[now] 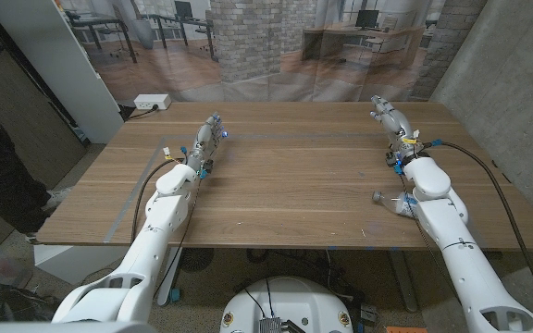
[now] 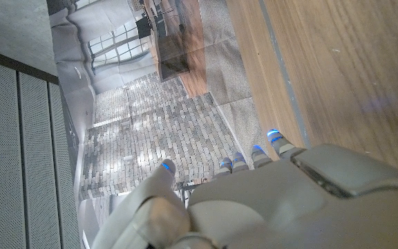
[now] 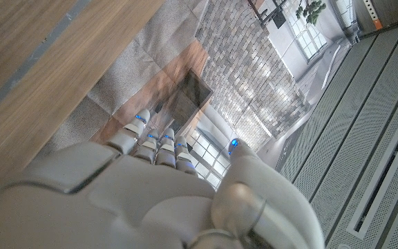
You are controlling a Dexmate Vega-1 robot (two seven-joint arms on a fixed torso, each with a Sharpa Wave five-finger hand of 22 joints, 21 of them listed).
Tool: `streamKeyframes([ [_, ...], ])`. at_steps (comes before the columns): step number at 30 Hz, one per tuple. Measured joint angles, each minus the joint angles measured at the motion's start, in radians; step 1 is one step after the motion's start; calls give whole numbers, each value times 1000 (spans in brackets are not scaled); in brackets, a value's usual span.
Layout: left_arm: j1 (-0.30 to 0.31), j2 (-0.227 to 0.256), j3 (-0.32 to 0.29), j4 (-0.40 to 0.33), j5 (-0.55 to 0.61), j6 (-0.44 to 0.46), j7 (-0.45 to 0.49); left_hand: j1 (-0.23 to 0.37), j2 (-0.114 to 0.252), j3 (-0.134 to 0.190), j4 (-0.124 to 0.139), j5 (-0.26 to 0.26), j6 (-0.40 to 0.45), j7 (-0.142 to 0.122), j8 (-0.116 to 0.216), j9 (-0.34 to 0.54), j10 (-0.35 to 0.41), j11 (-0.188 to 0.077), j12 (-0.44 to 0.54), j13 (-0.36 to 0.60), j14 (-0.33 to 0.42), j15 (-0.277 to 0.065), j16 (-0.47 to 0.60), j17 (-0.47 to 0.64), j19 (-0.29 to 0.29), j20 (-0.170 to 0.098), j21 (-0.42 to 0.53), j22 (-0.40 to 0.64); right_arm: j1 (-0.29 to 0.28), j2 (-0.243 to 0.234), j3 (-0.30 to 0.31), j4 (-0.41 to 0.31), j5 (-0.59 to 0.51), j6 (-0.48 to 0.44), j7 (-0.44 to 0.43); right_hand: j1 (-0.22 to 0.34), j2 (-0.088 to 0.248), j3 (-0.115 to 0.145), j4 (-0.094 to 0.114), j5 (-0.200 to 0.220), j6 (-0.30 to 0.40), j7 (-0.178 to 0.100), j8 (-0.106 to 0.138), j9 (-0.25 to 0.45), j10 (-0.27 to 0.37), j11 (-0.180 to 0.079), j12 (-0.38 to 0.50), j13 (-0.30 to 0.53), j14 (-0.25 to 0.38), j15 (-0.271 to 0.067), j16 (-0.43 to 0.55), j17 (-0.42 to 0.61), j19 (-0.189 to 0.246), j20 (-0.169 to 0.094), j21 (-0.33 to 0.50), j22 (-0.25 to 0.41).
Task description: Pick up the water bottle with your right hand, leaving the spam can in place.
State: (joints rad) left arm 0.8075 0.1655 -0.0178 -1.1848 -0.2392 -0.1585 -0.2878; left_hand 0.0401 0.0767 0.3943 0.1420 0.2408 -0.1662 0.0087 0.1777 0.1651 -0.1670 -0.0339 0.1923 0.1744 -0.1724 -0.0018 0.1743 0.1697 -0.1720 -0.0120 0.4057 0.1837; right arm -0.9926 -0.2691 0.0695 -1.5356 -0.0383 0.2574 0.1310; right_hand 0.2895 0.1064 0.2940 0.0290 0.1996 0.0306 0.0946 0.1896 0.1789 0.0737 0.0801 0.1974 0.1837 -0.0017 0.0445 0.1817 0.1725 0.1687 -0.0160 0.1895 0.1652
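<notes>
Currently: right hand (image 1: 387, 114) stretched toward the table's far edge, fingers straight and apart, holding nothing. Left hand (image 1: 211, 131) likewise extended, empty. Water bottle (image 1: 391, 203) lies on its side near the table's (image 1: 285, 185) front edge, tucked against the right forearm, well behind the hand. Judgement: draw the arm back first, then grasp. Spam can: cannot tell where. White box (image 1: 152, 101) far left

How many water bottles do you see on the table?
1. The water bottle lies near the table's front edge beside the right arm, which partly covers it; others may be hidden.
</notes>
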Motion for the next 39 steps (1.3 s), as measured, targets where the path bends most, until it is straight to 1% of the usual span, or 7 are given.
streamKeyframes([
  [10, -16, -5, 0, 24, 8, -5, -4, 0, 0, 0, 0, 0, 0, 0, 0, 0, 0, 0, 0, 0, 2, 2, 0, 0, 0, 0, 0, 0, -13, -17, 6, -26, -39, 0, -18, 5, 5, 5, -5, 0, 0, 0, 0, 0, 1, -1, 0, 0, 0, 0, 0, 0, 0, 0, 0, 0],
  [13, -20, -7, 0, 29, 10, -7, -6, 0, 0, 0, 0, 0, 0, 0, 0, 0, 0, 0, 0, 0, 4, 4, 0, 0, 0, 0, 0, 0, -19, -22, 9, -37, -51, -3, -23, 5, 5, 4, -13, 0, 0, 0, 0, 0, 1, -1, 0, 0, 0, 0, 0, 0, 0, 0, 0, 0],
  [21, -26, -11, -2, 38, 15, -8, -9, 0, 0, 0, 0, 0, 0, 0, 0, 0, 0, 0, 0, 0, 4, 4, 0, 0, 0, 0, 0, 0, -43, -40, 20, -79, -84, -14, -35, 10, 11, 7, -16, -4, 0, 0, 0, 0, 1, -1, 0, 0, 0, 0, 0, 0, 0, 0, 0, 0],
  [28, -26, -13, -3, 39, 18, -8, -10, 0, 0, 0, 0, 0, 0, 0, 0, 0, 0, 0, 0, 0, 4, 4, 0, 0, 0, 0, 0, 0, -67, -52, 32, -115, -108, -23, -44, 10, 11, 10, -21, -4, 0, 0, 0, 0, 1, -1, 0, 0, 6, -6, 0, 0, 0, 0, 0, 0],
  [34, -26, -13, -3, 39, 19, -8, -10, 0, 0, 0, 0, 0, 0, 0, 0, 0, 0, 0, -1, 0, 4, 4, 3, 0, 0, 0, -7, 0, -87, -62, 40, -146, -108, -23, -44, 22, 10, 10, -27, -4, 0, 0, 0, 0, 7, 4, 0, 0, 9, -2, 0, 0, 0, 0, 0, 0],
  [35, -21, -13, -4, 28, 19, -8, -10, 0, 0, 0, 0, 0, 0, 0, 0, 0, 0, 0, -1, 0, 4, 4, 3, 0, 0, 0, -7, 0, -90, -64, 41, -151, -147, -35, -55, 22, 10, 11, -28, -4, 0, 0, 0, 0, 7, 4, 0, 0, 10, -2, 0, 0, 0, 0, 0, 0],
  [39, -15, -13, -4, 19, 19, -5, -9, 0, 0, 0, 0, 0, 0, 0, 0, 0, 0, 0, -1, 0, 4, 4, 3, 0, 0, 0, -7, 0, -103, -71, 45, -172, -171, -41, -60, 22, 10, 11, -28, -4, 0, 0, 0, 0, 7, 4, 0, 0, 10, -1, 0, 0, 4, 4, 0, 0],
])
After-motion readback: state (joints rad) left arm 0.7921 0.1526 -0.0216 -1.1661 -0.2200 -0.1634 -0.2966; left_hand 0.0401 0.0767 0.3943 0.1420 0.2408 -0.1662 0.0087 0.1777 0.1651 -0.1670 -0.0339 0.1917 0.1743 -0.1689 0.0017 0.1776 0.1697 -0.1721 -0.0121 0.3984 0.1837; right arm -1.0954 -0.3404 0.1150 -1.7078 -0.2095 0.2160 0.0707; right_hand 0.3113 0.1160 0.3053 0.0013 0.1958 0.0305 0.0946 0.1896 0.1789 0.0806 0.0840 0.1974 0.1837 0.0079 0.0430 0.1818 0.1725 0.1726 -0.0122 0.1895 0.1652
